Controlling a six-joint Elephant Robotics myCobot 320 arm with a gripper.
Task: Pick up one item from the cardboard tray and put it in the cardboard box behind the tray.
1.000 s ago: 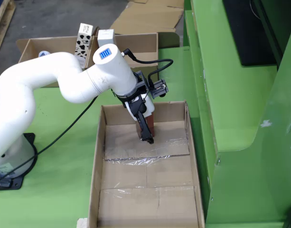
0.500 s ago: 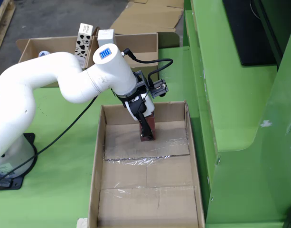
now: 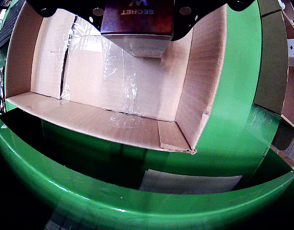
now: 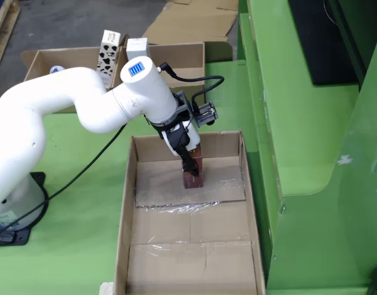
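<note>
Item: a dark red-brown box (image 4: 193, 169) stands upright near the far end of the cardboard tray (image 4: 123, 246), with its lower end at or just above the floor; which, the pictures do not settle. In the wrist view its face (image 3: 137, 19) carries upside-down lettering reading "SECRET".
Gripper: the black gripper (image 4: 189, 165) is clamped on the red-brown box from above, its fingers running down the box's sides.
Tray floor: bare cardboard with clear tape (image 3: 113, 72) across its seams; no other item is visible in it.
Tray walls: the far end wall (image 4: 210, 142) rises just behind the held box, between it and the cardboard box (image 4: 188, 55) beyond.
Cardboard box behind: open-topped, holding 2 upright cartons, 1 black-and-white patterned (image 4: 108, 52) and 1 plain white (image 4: 136, 45).
Arm: the white arm (image 4: 65, 104) reaches in from the left of the fixed view, a black cable (image 4: 90, 163) trailing over the green bench (image 4: 71, 203).
Right side: a raised green ledge (image 4: 286, 123) runs alongside the tray.
Background: flattened cardboard (image 4: 188, 21) lies on the grey floor.
</note>
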